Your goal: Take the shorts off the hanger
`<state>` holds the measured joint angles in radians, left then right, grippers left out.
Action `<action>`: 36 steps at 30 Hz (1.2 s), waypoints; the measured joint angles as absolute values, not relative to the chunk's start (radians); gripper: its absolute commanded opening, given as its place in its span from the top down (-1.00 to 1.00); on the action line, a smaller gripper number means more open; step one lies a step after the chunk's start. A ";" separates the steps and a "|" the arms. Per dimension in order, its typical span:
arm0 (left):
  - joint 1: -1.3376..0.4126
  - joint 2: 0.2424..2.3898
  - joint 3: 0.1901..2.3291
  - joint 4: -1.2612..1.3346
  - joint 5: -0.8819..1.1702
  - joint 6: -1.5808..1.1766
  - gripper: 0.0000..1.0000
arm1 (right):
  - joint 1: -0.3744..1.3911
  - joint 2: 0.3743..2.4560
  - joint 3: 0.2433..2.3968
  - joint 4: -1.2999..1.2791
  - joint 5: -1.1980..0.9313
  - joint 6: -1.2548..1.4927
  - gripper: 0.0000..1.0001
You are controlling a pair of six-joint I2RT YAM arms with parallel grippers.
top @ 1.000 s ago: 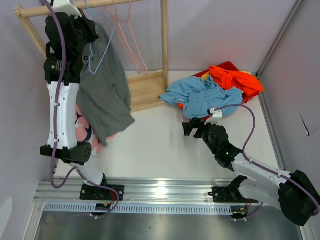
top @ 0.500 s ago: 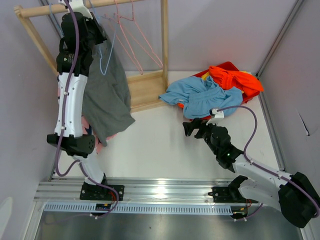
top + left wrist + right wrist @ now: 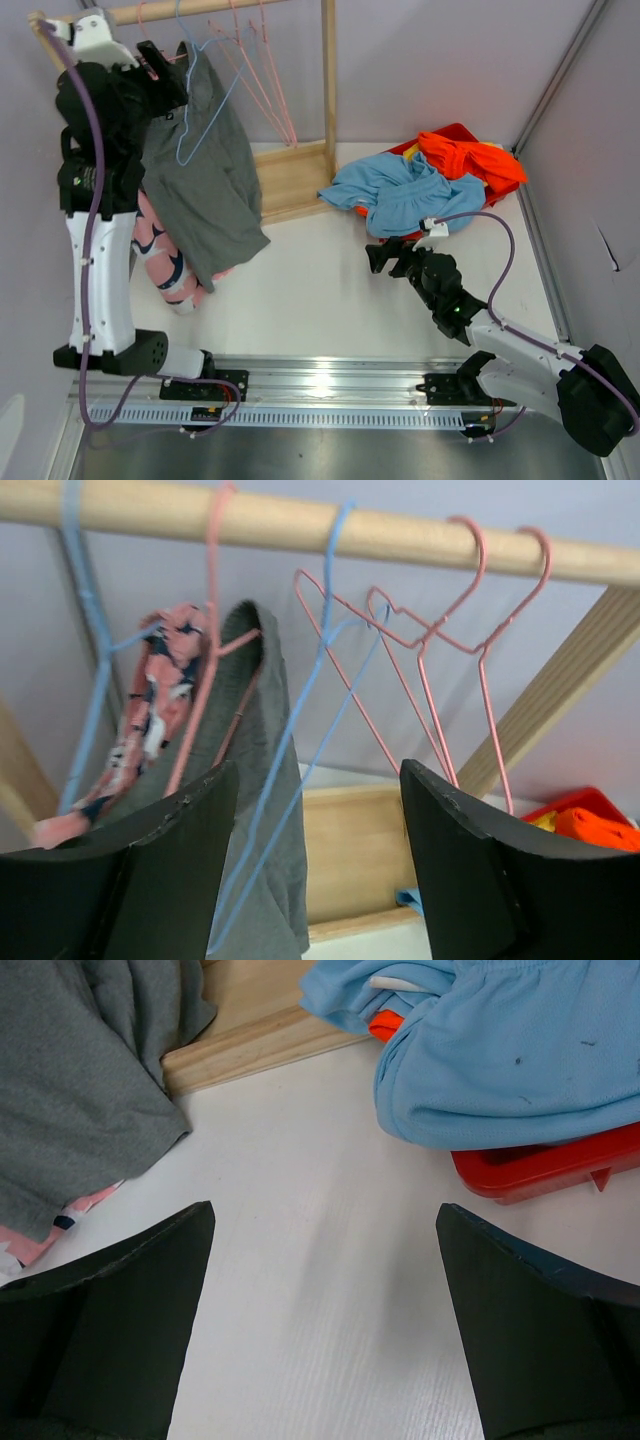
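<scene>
Reach step, I judge: the empty, wide-spread left gripper (image 3: 317,780) faces the gray shorts (image 3: 255,710) on a pink hanger (image 3: 211,590) under the wooden rail (image 3: 400,532) and must pinch fabric next; the right gripper (image 3: 322,1210) gapes, empty.

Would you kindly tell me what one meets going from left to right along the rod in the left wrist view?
In order: blue hanger → pink hanger → second blue hanger → second pink hanger → third pink hanger → post.
</scene>
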<state>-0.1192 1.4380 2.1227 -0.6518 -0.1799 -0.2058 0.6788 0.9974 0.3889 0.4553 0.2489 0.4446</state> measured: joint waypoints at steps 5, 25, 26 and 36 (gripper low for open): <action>-0.049 1.364 2.104 -0.626 -0.211 -0.189 -0.45 | 0.683 0.997 0.389 0.455 0.248 0.445 -0.99; 0.144 1.684 2.257 -0.665 -0.050 -0.238 -0.14 | 0.686 1.004 0.389 0.452 0.234 0.445 -0.99; 0.146 1.692 2.257 -0.669 -0.035 -0.245 -0.14 | 0.686 1.005 0.389 0.452 0.234 0.445 -0.99; 0.146 1.699 2.257 -0.672 0.036 -0.262 -0.05 | 0.682 1.007 0.389 0.453 0.226 0.445 -0.99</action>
